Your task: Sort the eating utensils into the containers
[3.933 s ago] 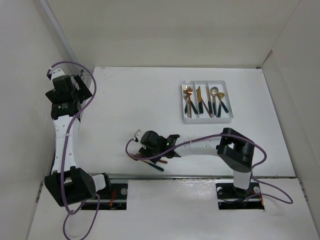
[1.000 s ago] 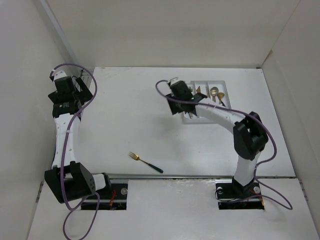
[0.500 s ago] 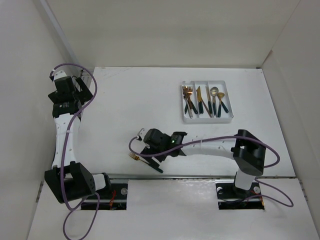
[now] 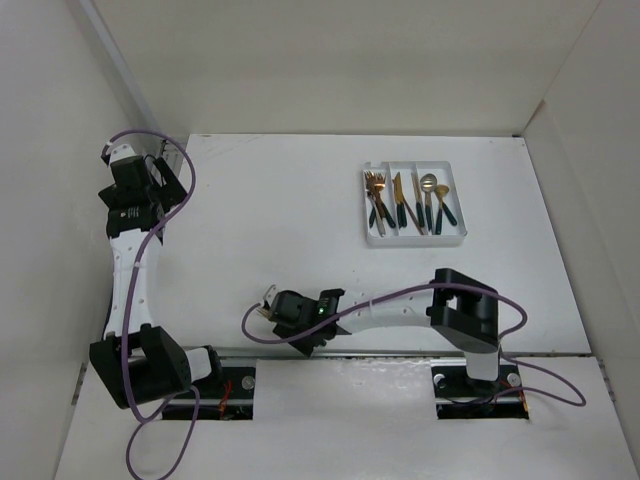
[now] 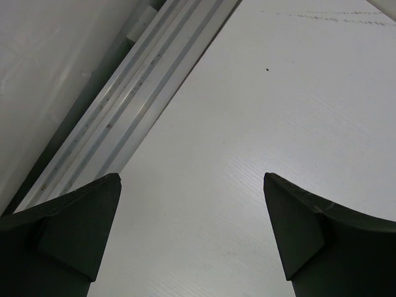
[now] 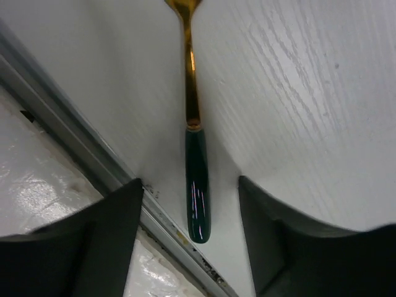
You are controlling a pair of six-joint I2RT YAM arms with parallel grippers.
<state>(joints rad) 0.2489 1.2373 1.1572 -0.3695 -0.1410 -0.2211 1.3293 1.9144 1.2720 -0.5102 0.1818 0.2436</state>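
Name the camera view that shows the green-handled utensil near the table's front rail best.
Right wrist view: the utensil lies between the open fingers, green handle and gold neck sharp, head cut off at the top. Top external: the right gripper hides most of it. Left wrist: none of it, just table.

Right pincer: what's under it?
One utensil lies flat on the table between the right pincer's open fingers: gold neck, dark green handle. Its head runs off the wrist view; the top view shows only its tines.

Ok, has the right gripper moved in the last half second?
Yes. In the top view the right gripper has shifted closer to the near-edge rail, its fingers now astride the fork.
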